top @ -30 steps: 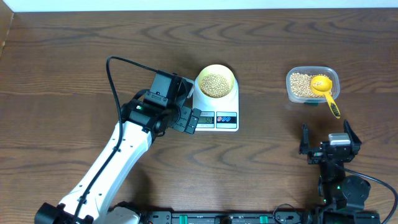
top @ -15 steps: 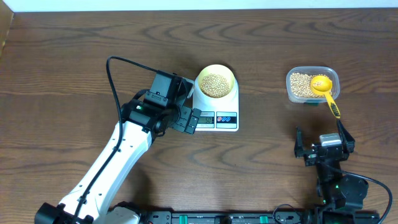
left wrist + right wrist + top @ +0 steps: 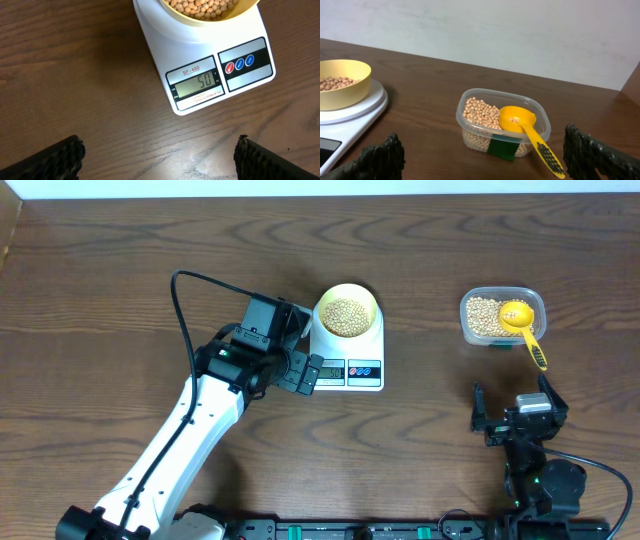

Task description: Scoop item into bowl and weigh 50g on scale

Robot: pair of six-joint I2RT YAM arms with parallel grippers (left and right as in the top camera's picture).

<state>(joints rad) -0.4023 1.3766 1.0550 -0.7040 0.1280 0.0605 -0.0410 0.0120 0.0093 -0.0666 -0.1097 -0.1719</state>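
Scale (image 3: 190,50) reads 50; left pincer (image 3: 160,162) and right pincer (image 3: 485,160) gape wide, empty; best leave bowl (image 3: 345,95) untouched.

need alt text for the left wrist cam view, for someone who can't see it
A white kitchen scale reads 50 on its display, carrying a pale-yellow bowl of tan beans cut off at the top edge. The left gripper's black fingers sit wide apart in the bottom corners above a dark wood table.
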